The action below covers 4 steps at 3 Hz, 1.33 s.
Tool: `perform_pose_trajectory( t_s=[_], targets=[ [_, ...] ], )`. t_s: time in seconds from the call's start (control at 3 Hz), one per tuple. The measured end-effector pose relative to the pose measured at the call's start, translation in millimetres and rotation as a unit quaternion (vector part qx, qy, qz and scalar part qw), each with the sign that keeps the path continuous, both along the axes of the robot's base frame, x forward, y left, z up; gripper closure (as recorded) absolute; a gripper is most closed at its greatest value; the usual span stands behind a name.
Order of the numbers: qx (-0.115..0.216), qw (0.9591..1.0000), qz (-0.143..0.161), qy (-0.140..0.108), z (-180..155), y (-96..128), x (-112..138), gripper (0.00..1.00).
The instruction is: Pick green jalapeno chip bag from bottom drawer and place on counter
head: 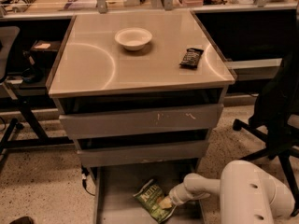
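While the bottom drawer [114, 204] stands pulled out w/ its grey floor showing, the green jalapeno chip bag [150, 199] lies flat on it, tilted, right of centre. Gripper [167, 202] is down in the drawer at the bag's right edge, touching it; can't tell whether it has a hold or not. White arm [202, 185] reaches in from the right. Up on the counter [140, 71]: white bowl [133, 38] near back-centre & a small dark packet [191, 57] to its right, well apart.
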<state>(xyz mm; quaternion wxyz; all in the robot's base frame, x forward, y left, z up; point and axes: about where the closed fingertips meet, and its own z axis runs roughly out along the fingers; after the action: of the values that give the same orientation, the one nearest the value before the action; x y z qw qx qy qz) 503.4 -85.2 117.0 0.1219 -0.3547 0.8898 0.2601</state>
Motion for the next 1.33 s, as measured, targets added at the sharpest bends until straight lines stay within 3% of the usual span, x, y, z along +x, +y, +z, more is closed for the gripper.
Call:
perform_pose_trajectory(
  t_s=[0.33, 1.0, 1.33],
  targets=[
    [0.0, 1.0, 0.0, 0.0, 0.2, 0.0, 0.0, 1.0],
    [0.05, 0.9986, 0.004, 0.017, 57.2, 3.8, -0.8, 1.0],
    [0.062, 0.9973, 0.002, 0.039, 100.9, -1.5, -4.9, 1.0]
  ],
)
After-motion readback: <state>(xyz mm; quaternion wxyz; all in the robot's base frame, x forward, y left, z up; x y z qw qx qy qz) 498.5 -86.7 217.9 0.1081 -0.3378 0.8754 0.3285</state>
